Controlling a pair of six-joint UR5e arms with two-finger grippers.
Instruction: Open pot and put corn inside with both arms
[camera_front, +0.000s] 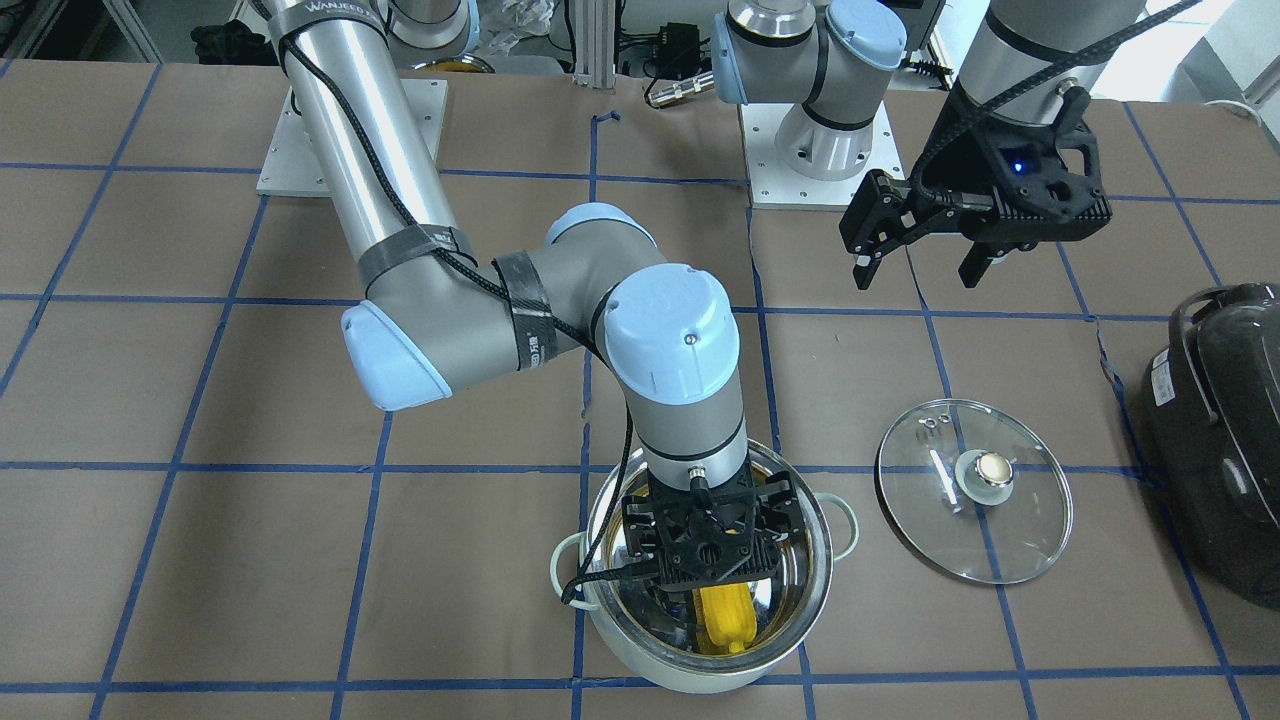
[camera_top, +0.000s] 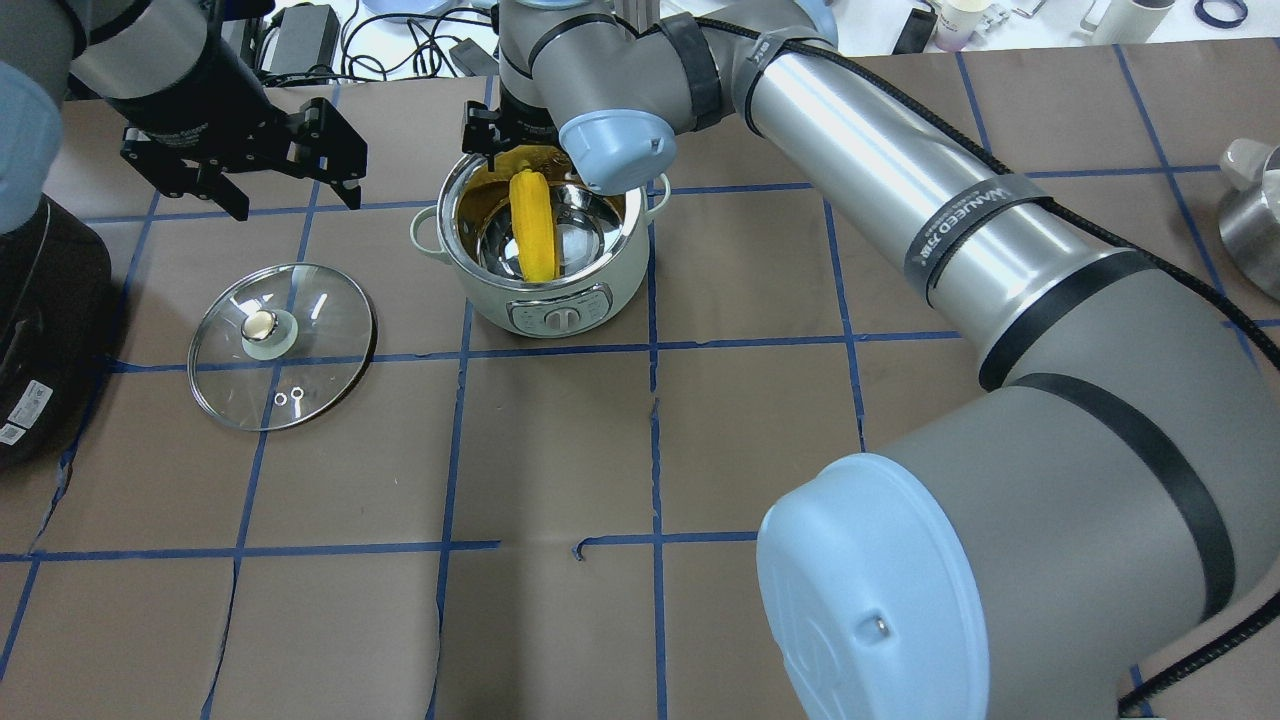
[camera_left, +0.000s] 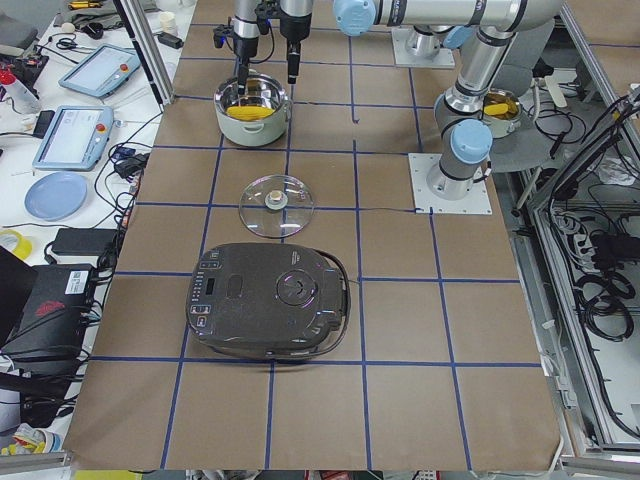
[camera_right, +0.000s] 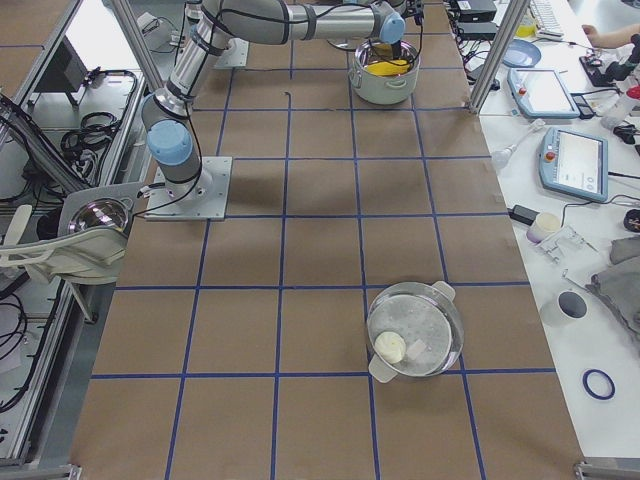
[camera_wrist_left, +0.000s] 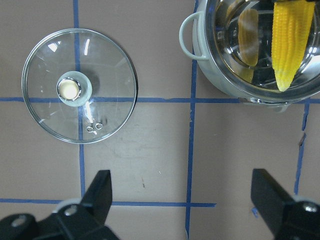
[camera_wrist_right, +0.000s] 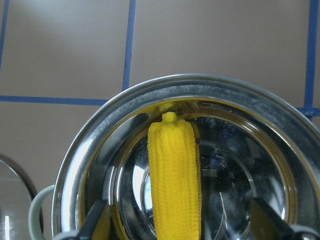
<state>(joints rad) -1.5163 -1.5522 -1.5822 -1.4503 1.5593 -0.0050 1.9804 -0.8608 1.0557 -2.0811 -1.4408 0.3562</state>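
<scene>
The pot (camera_front: 600, 520) stands open on the table, also in the overhead view (camera_top: 560, 310). The yellow corn (camera_front: 725, 615) lies slanted inside it, tip against the wall (camera_wrist_right: 175, 170). My right gripper (camera_wrist_right: 182, 225) hangs in the pot's mouth, fingers (camera_wrist_right: 97, 220) spread wide on either side of the corn and apart from it. The glass lid (camera_top: 282, 345) lies flat on the table beside the pot, knob up (camera_wrist_left: 70, 89). My left gripper (camera_top: 240, 180) is open and empty, hovering above the table near the lid (camera_front: 973, 490).
A large dark grey appliance (camera_front: 1220, 440) sits past the lid at the table's left end (camera_left: 270, 300). A second steel pot (camera_right: 415, 330) stands near the table's right end. Both arm bases are bolted at the robot's side.
</scene>
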